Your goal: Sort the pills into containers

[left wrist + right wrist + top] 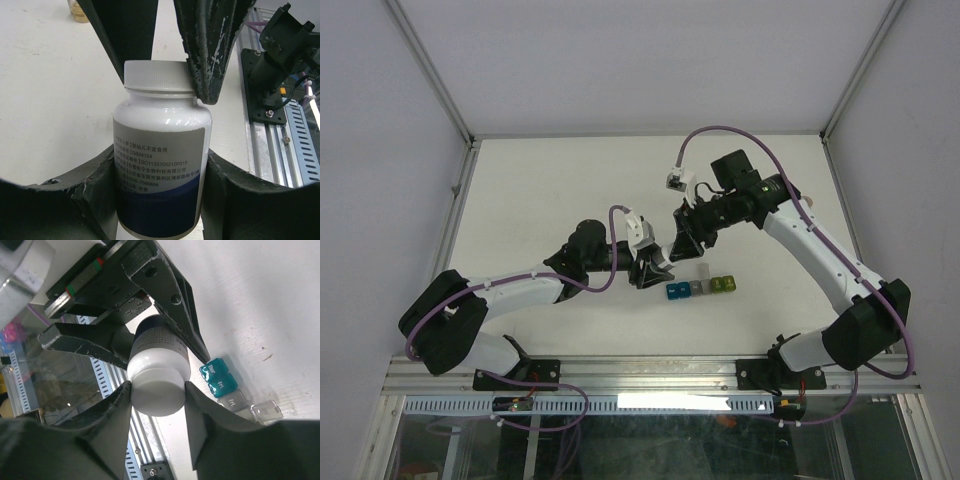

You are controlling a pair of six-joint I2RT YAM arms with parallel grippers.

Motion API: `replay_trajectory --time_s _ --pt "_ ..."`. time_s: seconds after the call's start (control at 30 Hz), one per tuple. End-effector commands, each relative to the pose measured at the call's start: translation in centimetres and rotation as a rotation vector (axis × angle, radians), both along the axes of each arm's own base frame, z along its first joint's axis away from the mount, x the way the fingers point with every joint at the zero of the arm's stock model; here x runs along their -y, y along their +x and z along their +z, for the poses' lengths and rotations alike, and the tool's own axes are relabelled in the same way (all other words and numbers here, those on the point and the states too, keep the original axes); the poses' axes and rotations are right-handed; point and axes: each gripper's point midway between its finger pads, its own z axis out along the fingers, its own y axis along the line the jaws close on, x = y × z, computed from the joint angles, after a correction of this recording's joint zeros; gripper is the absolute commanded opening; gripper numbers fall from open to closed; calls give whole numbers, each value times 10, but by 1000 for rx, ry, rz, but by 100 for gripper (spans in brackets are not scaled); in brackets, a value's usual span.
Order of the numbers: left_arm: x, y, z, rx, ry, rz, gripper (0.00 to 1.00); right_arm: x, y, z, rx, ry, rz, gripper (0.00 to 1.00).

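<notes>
A white bottle (160,165) with a white cap (159,75) and a dark-banded label stands between the pads of my left gripper (160,186), which is shut on its body. My right gripper (157,396) meets it from the opposite side, and both its pads (200,425) press on the cap (159,385). From above, the two grippers (655,268) (685,245) meet nose to nose and partly hide the bottle. The containers (700,288), a strip of blue, teal, grey and green cubes, lie on the table just right of them (220,377). No pills are in view.
A small amber bottle (78,9) stands far off on the table in the left wrist view. The aluminium rail (280,145) and an arm's base mount (280,55) run along the near edge. White walls close in the table on three sides.
</notes>
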Motion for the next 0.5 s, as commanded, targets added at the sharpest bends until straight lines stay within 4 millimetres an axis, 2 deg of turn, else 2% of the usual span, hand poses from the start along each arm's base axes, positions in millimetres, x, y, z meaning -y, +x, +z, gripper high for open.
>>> replay_trajectory --time_s 0.0,0.13,0.23,0.27,0.4,0.47 --pt "2 -1 23 53 -60 -5 0 -5 2 16 57 24 30 32" --pt "2 -5 22 56 -57 -25 0 -7 0 24 122 42 134 13" --pt "3 -9 20 55 -54 -49 0 -7 -4 32 258 87 289 4" --pt "3 -10 19 53 -52 -57 0 -7 -5 32 353 109 386 0" --pt "3 -15 19 48 -54 -84 0 8 -22 21 709 163 807 0" --pt "3 -17 19 44 -54 -94 0 14 -24 12 850 164 958 0"
